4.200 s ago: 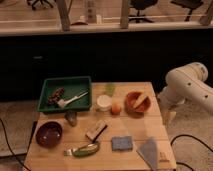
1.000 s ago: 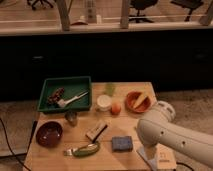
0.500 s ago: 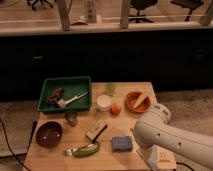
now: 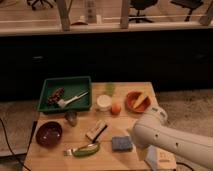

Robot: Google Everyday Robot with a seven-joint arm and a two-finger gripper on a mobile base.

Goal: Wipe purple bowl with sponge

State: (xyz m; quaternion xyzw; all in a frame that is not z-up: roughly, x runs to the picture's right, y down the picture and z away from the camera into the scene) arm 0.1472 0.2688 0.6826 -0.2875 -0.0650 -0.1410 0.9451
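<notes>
The purple bowl [image 4: 48, 134] sits at the table's front left, dark maroon with a glossy inside. The sponge [image 4: 121, 143], a small blue-grey pad, lies flat near the front edge, right of centre. My white arm [image 4: 167, 140] reaches in from the lower right and its rounded end stands just right of the sponge. The gripper itself shows only in part; the rest is hidden behind or below the arm's white shell. Nothing touches the bowl.
A green tray [image 4: 65, 93] with utensils stands at the back left. An orange bowl [image 4: 137, 101], a white cup [image 4: 103, 102] and an orange fruit [image 4: 116, 108] are at the back right. A tan block [image 4: 96, 131], a small grey can [image 4: 71, 117] and a green-handled tool [image 4: 85, 149] lie mid-table.
The arm has swung from beside the table to over its front right corner, hiding the grey cloth. In the last second it crept a little further left toward the sponge.
</notes>
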